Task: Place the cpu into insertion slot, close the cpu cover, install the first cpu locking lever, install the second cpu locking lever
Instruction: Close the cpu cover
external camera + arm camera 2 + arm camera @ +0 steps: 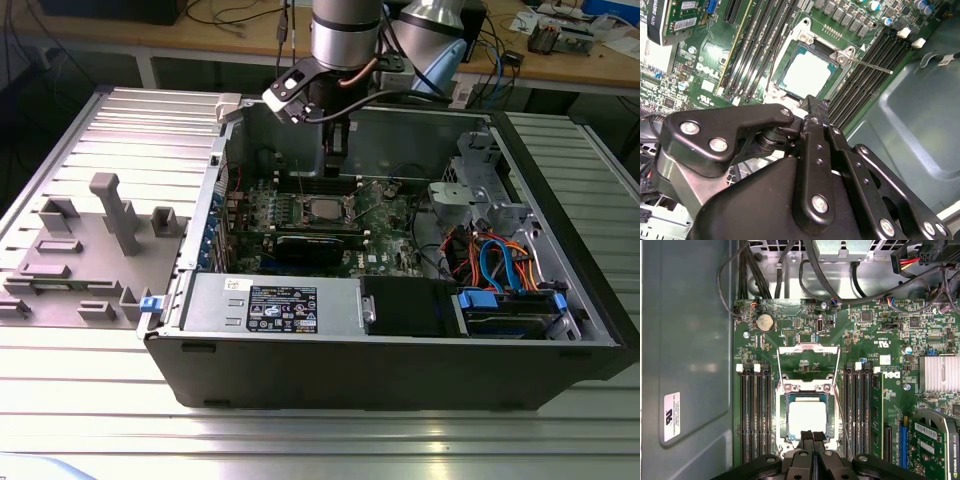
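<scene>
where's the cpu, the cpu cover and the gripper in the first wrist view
cpu (807, 418): first wrist view, centre of its silver top
cpu cover (809, 349): first wrist view, outer bar of the open frame
gripper (813, 436): first wrist view, between its closed fingertips

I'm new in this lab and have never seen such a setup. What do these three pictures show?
A grey robot arm reaches down into an open black computer case on a ribbed metal table; that picture comes from a camera off the arm. The other two come from cameras riding near its wrist, looking past the black gripper at the green motherboard. The small silver-topped square cpu sits in its silver-rimmed dark insertion slot. The thin silvery cpu cover frame is swung open. The gripper's fingers look shut and hold nothing.
</scene>
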`<state>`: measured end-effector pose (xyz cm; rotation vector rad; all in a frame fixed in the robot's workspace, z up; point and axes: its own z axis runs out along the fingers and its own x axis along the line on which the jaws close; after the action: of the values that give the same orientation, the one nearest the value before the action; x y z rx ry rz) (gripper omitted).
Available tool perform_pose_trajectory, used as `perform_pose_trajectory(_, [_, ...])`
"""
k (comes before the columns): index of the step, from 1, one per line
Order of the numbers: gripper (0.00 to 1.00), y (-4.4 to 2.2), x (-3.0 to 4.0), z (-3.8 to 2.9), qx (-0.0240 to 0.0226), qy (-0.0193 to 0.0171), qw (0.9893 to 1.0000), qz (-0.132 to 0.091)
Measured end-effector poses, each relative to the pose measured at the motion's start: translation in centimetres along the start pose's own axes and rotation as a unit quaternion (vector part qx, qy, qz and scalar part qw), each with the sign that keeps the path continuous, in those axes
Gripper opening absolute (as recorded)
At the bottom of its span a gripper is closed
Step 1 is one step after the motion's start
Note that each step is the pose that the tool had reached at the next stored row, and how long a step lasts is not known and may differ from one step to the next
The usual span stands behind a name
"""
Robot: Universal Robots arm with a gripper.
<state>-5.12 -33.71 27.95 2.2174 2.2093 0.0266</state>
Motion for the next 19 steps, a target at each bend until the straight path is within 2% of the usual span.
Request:
perform_pose_trajectory(4, [0.11, 0.02, 0.01, -0.08, 0.0, 0.0, 1.0, 0.0])
perform_pose_trajectory(14, [0.11, 0.04, 0.01, -0.98, -0.0001, 0.0001, 1.0, 0.0])
perform_pose_trajectory(19, [0.11, 0.03, 0.01, -1.01, 0.0, 0.0, 1.0, 0.0])
